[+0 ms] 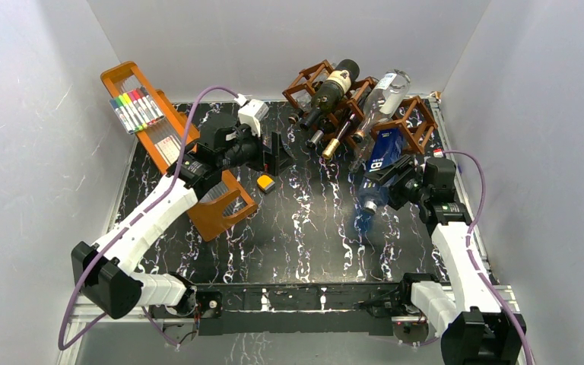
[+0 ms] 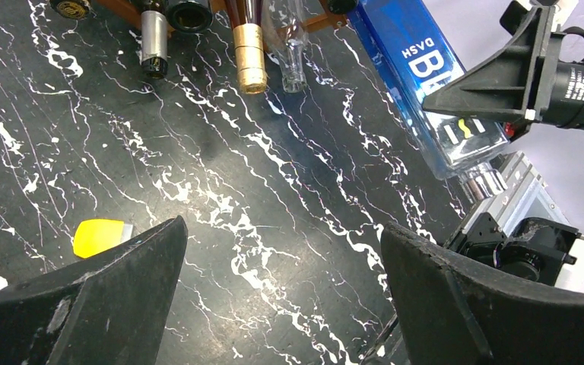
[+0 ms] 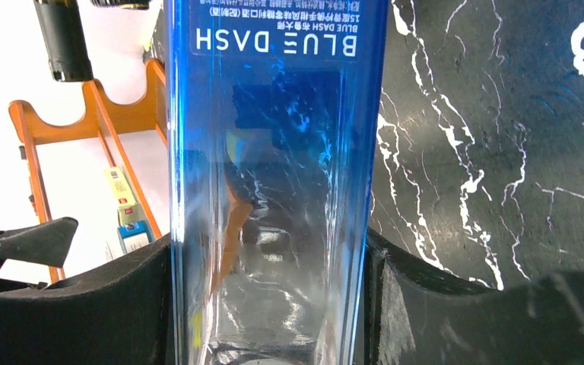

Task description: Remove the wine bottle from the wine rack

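right gripper (image 3: 268, 300) is clamped across the body of the blue bottle (image 1: 381, 156), probably so it balances as it slides out. the bottle hangs tilted, neck toward the arms, base up by the rack (image 1: 424, 114); whether it is clear of the rack i cannot tell. left gripper (image 2: 281, 243) hovers wide open, holding nothing, near a yellow block (image 1: 266, 182). farther back, the dark bottle (image 1: 333, 85) and clear bottle (image 1: 388, 87) lie in the rack, close beside the blue one's way out. the tray (image 1: 220, 217) is well apart.
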`<action>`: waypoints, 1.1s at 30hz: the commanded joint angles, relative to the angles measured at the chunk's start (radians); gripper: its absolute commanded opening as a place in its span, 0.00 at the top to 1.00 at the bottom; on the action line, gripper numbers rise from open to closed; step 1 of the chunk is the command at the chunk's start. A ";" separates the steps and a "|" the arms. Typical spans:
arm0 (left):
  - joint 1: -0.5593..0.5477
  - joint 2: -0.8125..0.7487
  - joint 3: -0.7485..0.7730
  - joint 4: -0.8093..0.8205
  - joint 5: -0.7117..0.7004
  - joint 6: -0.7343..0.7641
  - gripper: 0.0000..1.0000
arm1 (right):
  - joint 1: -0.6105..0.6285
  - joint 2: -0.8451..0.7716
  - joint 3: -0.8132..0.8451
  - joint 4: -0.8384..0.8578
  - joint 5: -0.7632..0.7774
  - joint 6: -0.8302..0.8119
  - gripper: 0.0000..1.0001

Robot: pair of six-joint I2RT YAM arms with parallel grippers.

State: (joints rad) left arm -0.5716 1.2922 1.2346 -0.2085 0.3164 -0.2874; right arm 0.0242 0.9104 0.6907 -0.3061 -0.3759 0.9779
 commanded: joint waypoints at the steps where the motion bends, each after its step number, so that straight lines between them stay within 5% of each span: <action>1: -0.001 0.001 0.000 0.029 0.028 0.010 0.02 | 0.014 -0.090 0.046 0.077 -0.132 -0.052 1.00; 18: -0.001 0.016 -0.024 0.058 0.058 0.009 0.02 | 0.014 -0.164 0.097 -0.117 -0.237 -0.113 1.00; 33: -0.006 0.011 -0.060 0.132 0.200 0.039 0.02 | 0.014 -0.035 0.146 -0.409 -0.427 -0.205 1.00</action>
State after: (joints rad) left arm -0.5716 1.3205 1.1809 -0.1261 0.4492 -0.2729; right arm 0.0380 0.8684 0.7486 -0.7425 -0.6308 0.8352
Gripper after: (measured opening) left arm 0.981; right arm 0.719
